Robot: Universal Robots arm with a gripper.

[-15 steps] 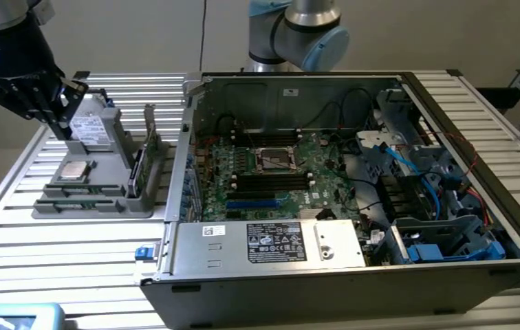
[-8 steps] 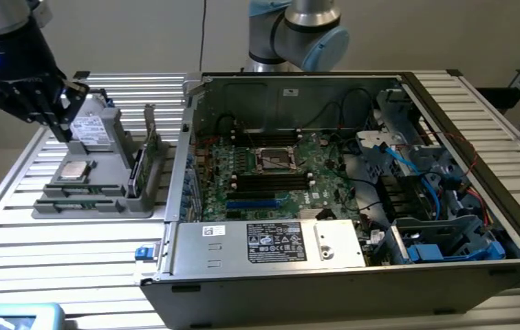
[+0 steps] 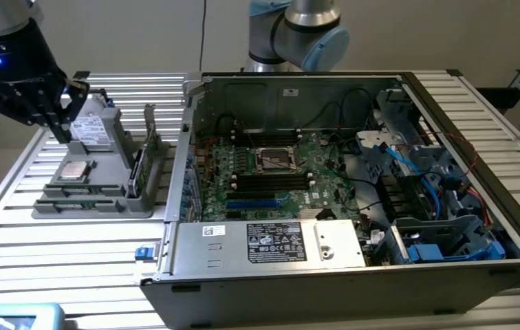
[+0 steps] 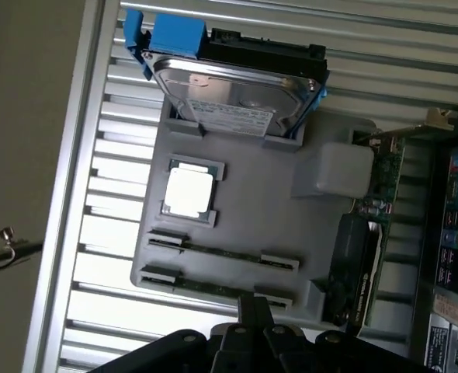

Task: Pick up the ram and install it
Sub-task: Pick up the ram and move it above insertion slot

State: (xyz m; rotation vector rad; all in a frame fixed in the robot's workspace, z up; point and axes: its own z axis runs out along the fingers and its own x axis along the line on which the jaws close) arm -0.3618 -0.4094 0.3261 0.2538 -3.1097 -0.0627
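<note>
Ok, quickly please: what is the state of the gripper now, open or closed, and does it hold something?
Gripper: closed, holding nothing visible; the ram sticks lie in the tray.

I see my 1 arm [image 3: 297, 31] reaching over to the exterior view's left, wrist held high. The black gripper [image 3: 61, 129] points downward at a slight tilt, its fingers [image 4: 254, 305] closed tight together.

tray [image 4: 244, 210] grey, ram sticks [image 4: 221, 253] dark green, processor chip [image 4: 189, 192] silver-white, hard drive [image 4: 229, 93] silver with blue bracket [image 4: 175, 35], table [image 3: 58, 240] silver, parallel slats, motherboard [image 3: 325, 165] green.
</note>
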